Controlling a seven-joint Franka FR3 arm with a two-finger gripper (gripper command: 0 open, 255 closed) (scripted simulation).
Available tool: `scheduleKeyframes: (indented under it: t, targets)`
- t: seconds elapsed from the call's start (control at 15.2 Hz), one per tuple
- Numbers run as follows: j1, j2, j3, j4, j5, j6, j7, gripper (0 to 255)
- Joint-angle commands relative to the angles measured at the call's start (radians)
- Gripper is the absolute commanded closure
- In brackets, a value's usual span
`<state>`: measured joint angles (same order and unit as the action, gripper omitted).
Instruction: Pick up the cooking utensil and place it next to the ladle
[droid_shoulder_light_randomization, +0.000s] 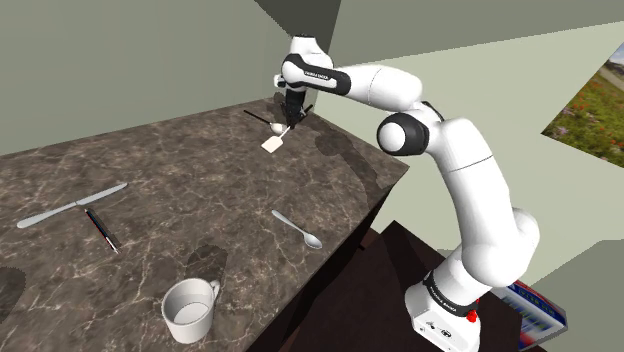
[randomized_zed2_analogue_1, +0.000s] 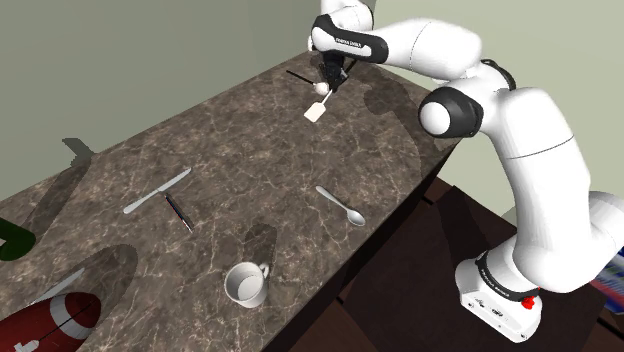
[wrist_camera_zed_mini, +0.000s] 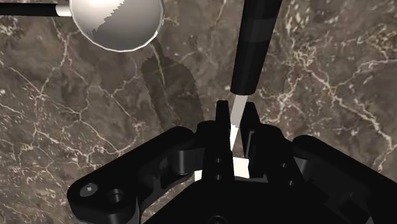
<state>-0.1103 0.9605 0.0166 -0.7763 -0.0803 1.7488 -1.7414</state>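
**Spatula clamped, hanging right by the ladle**

Shoulder view: you have the gripper (droid_shoulder_light_randomization: 291, 113) out near the far edge of the counter (droid_shoulder_light_randomization: 200, 180). The spatula (droid_shoulder_light_randomization: 272, 145) slants down from it with its white blade lowest. I cannot tell whether the blade touches the stone. The ladle (droid_shoulder_light_randomization: 278, 127) lies just beside it, its bowl close to the blade and its thin dark handle running off to this view's left. The goal spot is next to the ladle, so I judge the carry nearly over, with only the set-down left.

Second exterior view: the gripper (randomized_zed2_analogue_1: 328, 82) stands over both tools, and the spatula (randomized_zed2_analogue_1: 315, 113) blade shows just beneath the ladle (randomized_zed2_analogue_1: 321, 88) bowl. The spoon (randomized_zed2_analogue_1: 341, 206), mug (randomized_zed2_analogue_1: 246, 284), knife (randomized_zed2_analogue_1: 157, 190) and pen (randomized_zed2_analogue_1: 180, 212) lie well apart from them, so they should not hinder you.

Wrist view: the jaws of the gripper (wrist_camera_zed_mini: 236, 114) are closed on the spatula's thin pale neck, between the blade and the black handle. That narrow part suits a tight pinch. The spatula (wrist_camera_zed_mini: 254, 51) handle points away beyond the fingertips. The ladle (wrist_camera_zed_mini: 116, 22) bowl sits to one side of the handle, apart from it, with bare counter (wrist_camera_zed_mini: 76, 140) between them. A soft shadow falls on the stone there. Lower it straight, or the handle may swing and knock the bowl.
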Motion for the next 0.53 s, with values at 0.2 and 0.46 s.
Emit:
scheduleKeyframes:
  t: [0.2, 0.46]
  targets:
    - [-0.003, 0.013, 0.0, -0.041, -0.001, 0.054, 0.0, 255]
    - [-0.004, 0.018, 0.0, -0.085, -0.002, 0.104, 0.003, 255]
